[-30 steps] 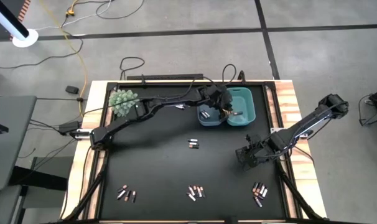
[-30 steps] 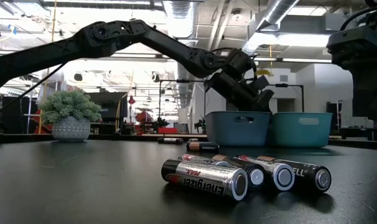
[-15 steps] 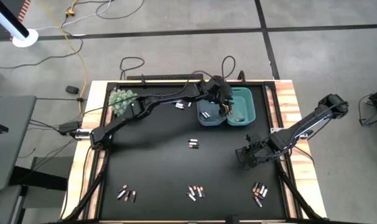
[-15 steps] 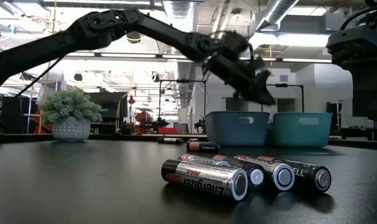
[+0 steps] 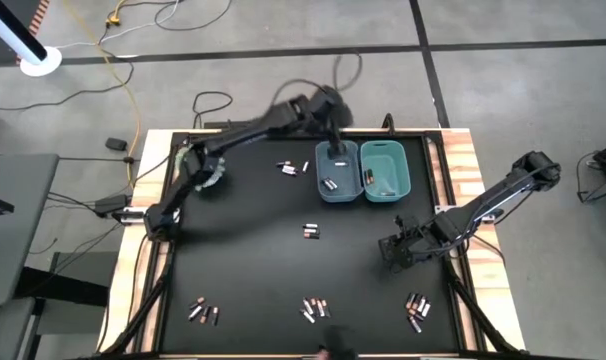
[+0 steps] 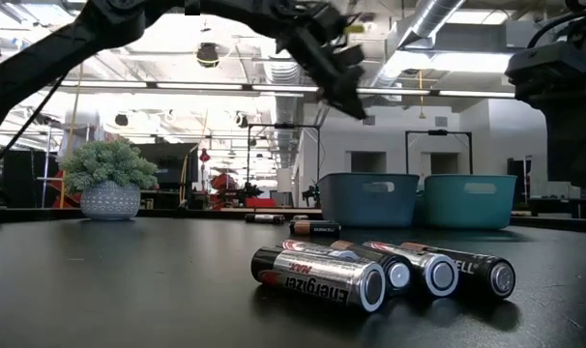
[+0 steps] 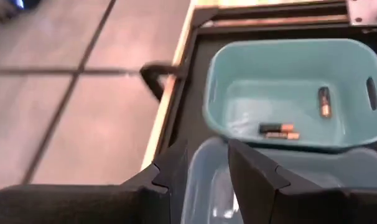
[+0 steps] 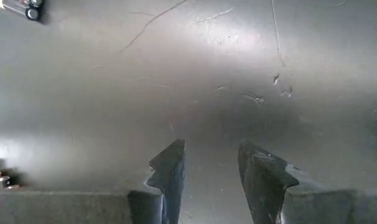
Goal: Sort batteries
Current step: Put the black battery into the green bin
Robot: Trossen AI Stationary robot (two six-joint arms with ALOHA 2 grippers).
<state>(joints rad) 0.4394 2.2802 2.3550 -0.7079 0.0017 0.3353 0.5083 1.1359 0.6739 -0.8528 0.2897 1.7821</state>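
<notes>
Two bins stand side by side at the far right of the table: a blue bin [image 5: 335, 172] with silvery batteries [image 5: 330, 184] and a teal bin [image 5: 386, 172] with dark, copper-ended batteries [image 7: 279, 129]. More batteries lie loose on the black table in small groups [image 5: 310, 231], [image 5: 288, 168], [image 5: 204, 312], [image 5: 314, 308], [image 5: 417, 308]. My left gripper [image 7: 207, 155] hangs high over the bins' far left side [image 5: 333, 115], open, nothing between its fingers. My right gripper [image 8: 210, 155] stands open over bare table at the right [image 5: 391, 252].
A potted plant [image 6: 109, 179] stands at the table's far left, partly under my left arm. The table has a wooden rim [image 5: 463, 160]. Between the battery groups lies bare black table top. Four batteries [image 6: 370, 271] lie close to the low camera.
My left gripper has risen from just above the bins to well above them and drawn back toward the table's far edge, tipping nearer to level. Its fingers show the same gap. The bins and batteries lie as before.
</notes>
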